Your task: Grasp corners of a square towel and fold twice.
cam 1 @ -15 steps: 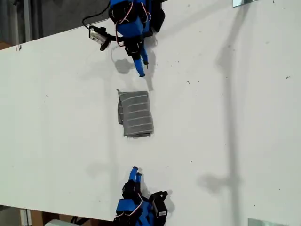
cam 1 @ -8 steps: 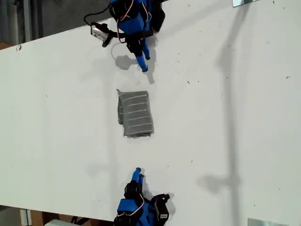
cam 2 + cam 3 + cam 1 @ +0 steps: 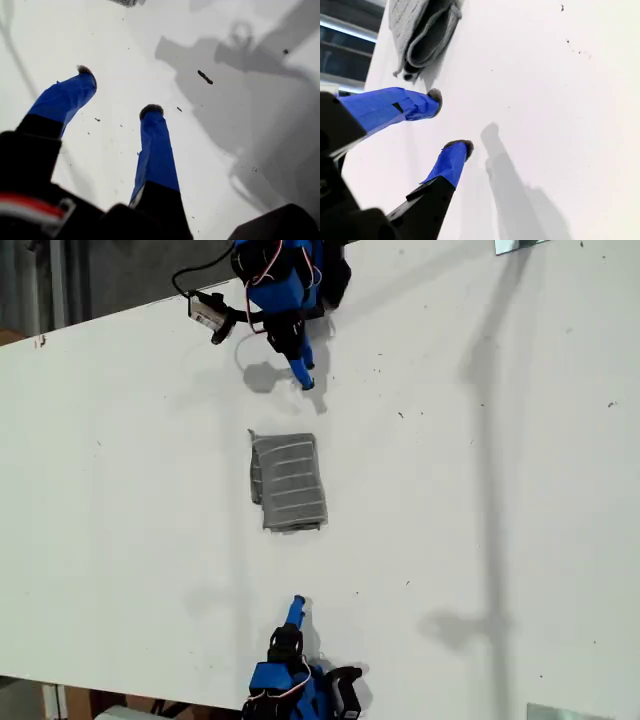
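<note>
The towel [image 3: 288, 482] lies folded into a small upright rectangle a little left of the middle of the exterior view, flat on the white tabletop [image 3: 480, 540]. Its thin white stripes run across it. One corner [image 3: 251, 434] pokes out slightly at its upper left. Nothing touches the cloth.

One blue arm [image 3: 285, 300] reaches down from the top edge of the exterior view, its tip just above the towel but apart from it. Another arm [image 3: 290, 670] reaches up from the bottom edge, its tip below the towel and also apart from it. I cannot tell from the wrist views which of these is which.

My first tool [image 3: 117, 90] has its two blue-taped fingers [image 3: 155, 150] spread with a clear gap between them. It holds nothing and hangs over bare tabletop crossed by grey shadows. Only a sliver of the towel [image 3: 125, 2] shows at the far edge of that view.

My second tool [image 3: 450, 121] is also parted, more narrowly, and empty. The towel [image 3: 422, 30] sits near it, with its layered folded edge facing the fingertips [image 3: 434, 99], and a dark background shows beyond the tabletop edge.
</note>
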